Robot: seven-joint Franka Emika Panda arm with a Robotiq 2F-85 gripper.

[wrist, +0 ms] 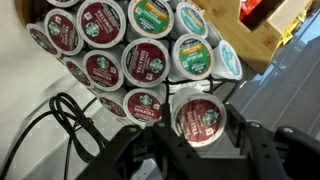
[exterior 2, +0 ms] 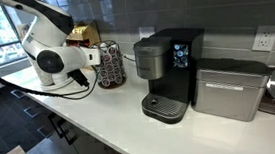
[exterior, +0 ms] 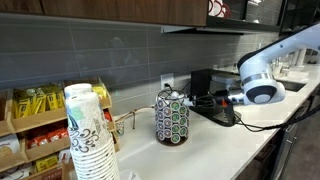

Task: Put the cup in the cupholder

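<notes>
White countertop [exterior: 220, 150] runs smooth and bare along its front edge in both exterior views, leaving open room in front of the things set along the grey tiled wall [exterior: 110, 50]. At the far left in an exterior view stands a wooden rack [exterior: 12, 112] of yellow and red boxes, with a tall stack of patterned paper cups [exterior: 88, 135] in front of it. Next comes the cupholder [exterior: 172, 117], an upright wire cylinder with an open wire top, its side lined with rows of round pods. Just to its right the gripper [exterior: 193, 100] reaches in sideways at mid height, with the white arm [exterior: 262, 80] behind it, close to the counter's edge. A boxy black coffee machine [exterior 2: 167, 69] and a smooth silver container [exterior 2: 229, 91] fill the counter in an exterior view. In the wrist view the cup [wrist: 197, 117], a small pod with a whitish rim and a dark red printed foil top, sits at the rack's lowest visible row, right of its neighbours. The gripper's dark fingers [wrist: 135, 152] flank the cup closely on both sides, but blur hides whether they press on it. A black cable [wrist: 65, 125] loops at the left.
</notes>
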